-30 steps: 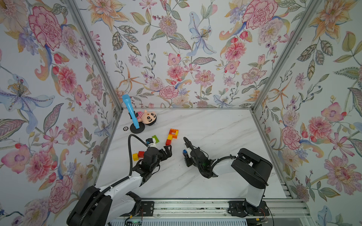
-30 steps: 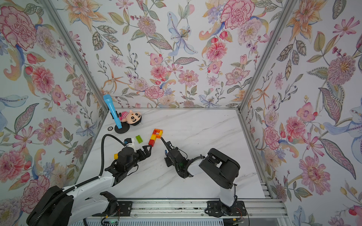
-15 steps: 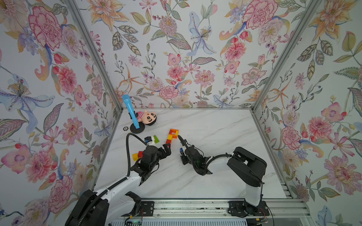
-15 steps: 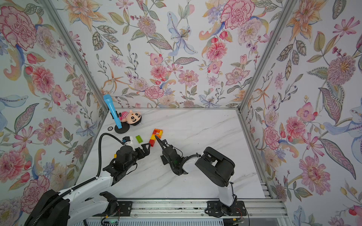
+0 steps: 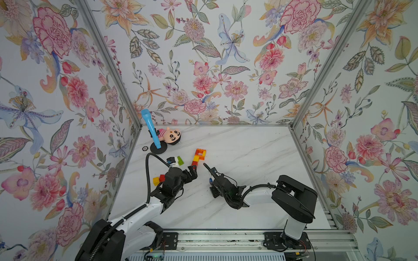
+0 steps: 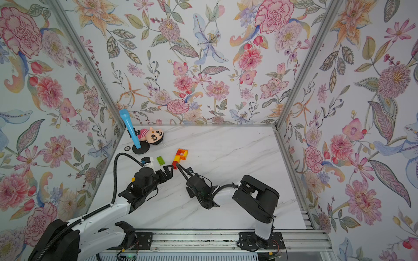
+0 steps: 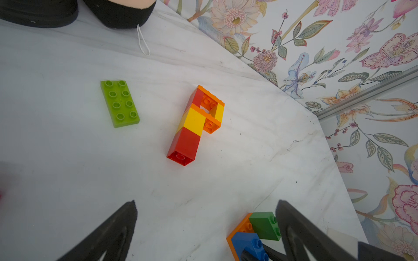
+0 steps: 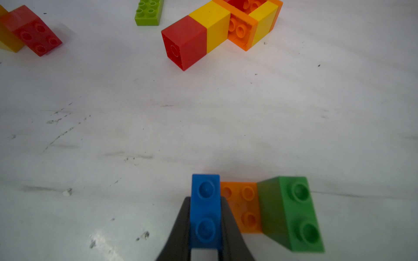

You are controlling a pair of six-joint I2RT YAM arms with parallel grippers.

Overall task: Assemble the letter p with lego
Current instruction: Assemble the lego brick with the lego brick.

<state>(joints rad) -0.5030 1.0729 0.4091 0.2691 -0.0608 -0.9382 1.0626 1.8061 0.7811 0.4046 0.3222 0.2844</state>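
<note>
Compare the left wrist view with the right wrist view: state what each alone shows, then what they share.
Left wrist only: the doll's black hair, the floral wall, the left gripper with open jaws. Right wrist only: a red brick touching a yellow brick. Both: the P build, lime plate, green brick, and blue brick, which the right gripper clamps.

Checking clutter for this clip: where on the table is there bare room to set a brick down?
Bare: the table from the P-shaped build across to the right wall, and along the back wall. Crowded: the left side, with doll, microphone stand, green plate, red and yellow bricks.
</note>
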